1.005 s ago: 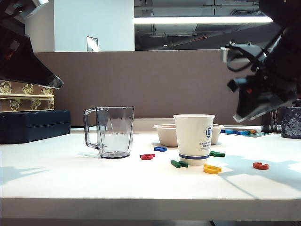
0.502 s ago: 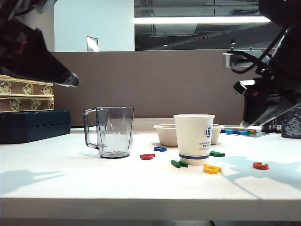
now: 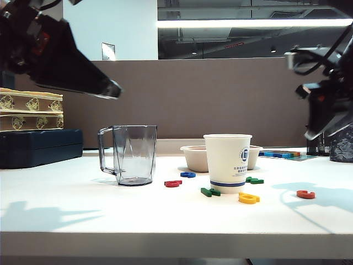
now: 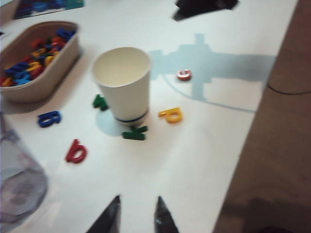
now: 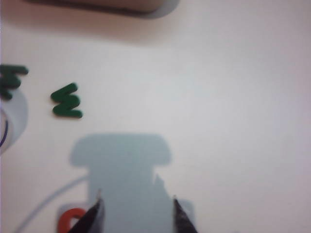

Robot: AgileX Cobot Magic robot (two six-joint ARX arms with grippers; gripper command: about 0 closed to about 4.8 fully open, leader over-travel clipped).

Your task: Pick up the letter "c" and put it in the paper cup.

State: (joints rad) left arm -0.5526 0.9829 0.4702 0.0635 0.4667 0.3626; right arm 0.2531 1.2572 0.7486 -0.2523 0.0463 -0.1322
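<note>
Orange-red letter "c" [image 3: 305, 194] lies flat on the white table [image 3: 110, 215], well to the right of the paper cup [image 3: 227, 163], apart from the yellow letter [image 3: 249, 199] that sits between them. Right gripper [image 5: 137, 209] hangs in the air above that side; its wrist view shows the jaws partly open with nothing between them, and the c [image 5: 72, 221] sits just beside one fingertip, outside the gap, not under it. So the key relation: target is offset sideways from the gripper's centre, toward the cup side in that view. Likely needs a small sideways shift before dropping. The c's orientation can be read in the left wrist view. Left gripper [image 4: 137, 213] is high over the table's left part near the clear mug [image 3: 129, 154], jaws narrowly parted, empty, with cup [image 4: 123, 82] and c [image 4: 184, 74] far ahead of it. Right arm is clearly the nearer one.
</note>
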